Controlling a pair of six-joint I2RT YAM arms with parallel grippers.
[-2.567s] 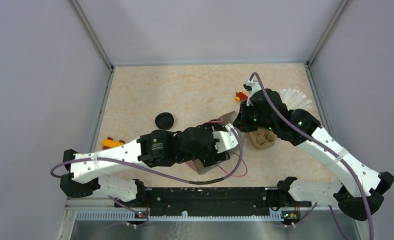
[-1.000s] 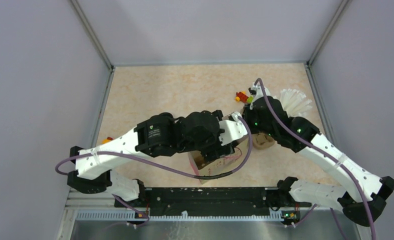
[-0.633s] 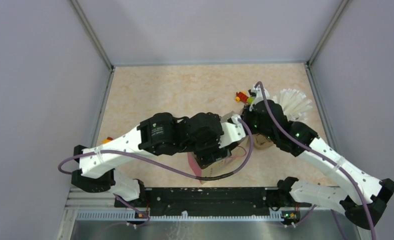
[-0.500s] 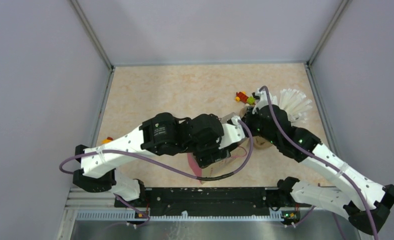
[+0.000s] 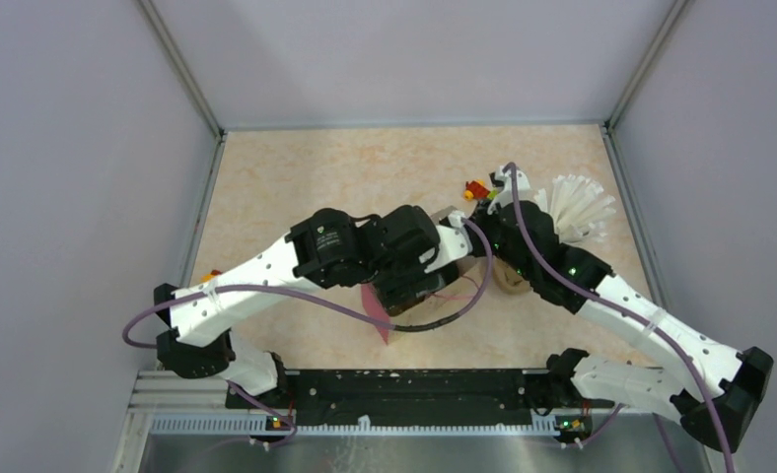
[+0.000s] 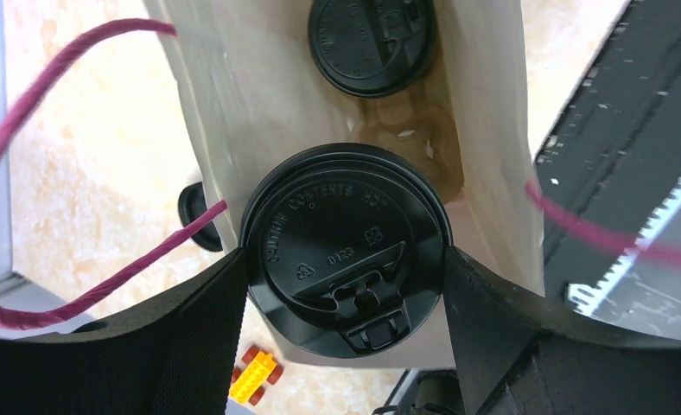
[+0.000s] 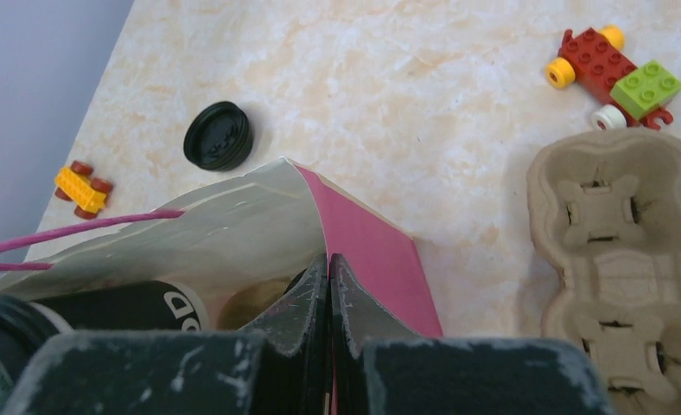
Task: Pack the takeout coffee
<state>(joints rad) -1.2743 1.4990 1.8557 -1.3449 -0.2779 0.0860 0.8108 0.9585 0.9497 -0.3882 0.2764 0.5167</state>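
In the left wrist view a takeout coffee cup (image 6: 346,251) with a black lid sits between the black fingers of my left gripper (image 6: 346,270), which touch the lid on both sides. It hangs in the mouth of a paper bag (image 6: 259,95), pink outside and pale inside. A second lidded cup (image 6: 372,43) stands deep in the bag on a brown base. My right gripper (image 7: 329,259) is shut on the bag's pink edge (image 7: 363,246). The held cup's lettered side (image 7: 104,311) shows there. From above, my left gripper (image 5: 419,286) hides the bag's opening.
An empty brown pulp cup carrier (image 7: 618,242) lies right of the bag. A loose black lid (image 7: 219,136) and a yellow toy brick (image 7: 82,188) lie to the left. A red and green brick toy (image 7: 618,69) and a cup of white straws (image 5: 577,205) stand at the back right.
My left arm has moved the cup a little, still over the bag. The bag's pink side still shows at the front. The right gripper has stayed on the bag's edge.
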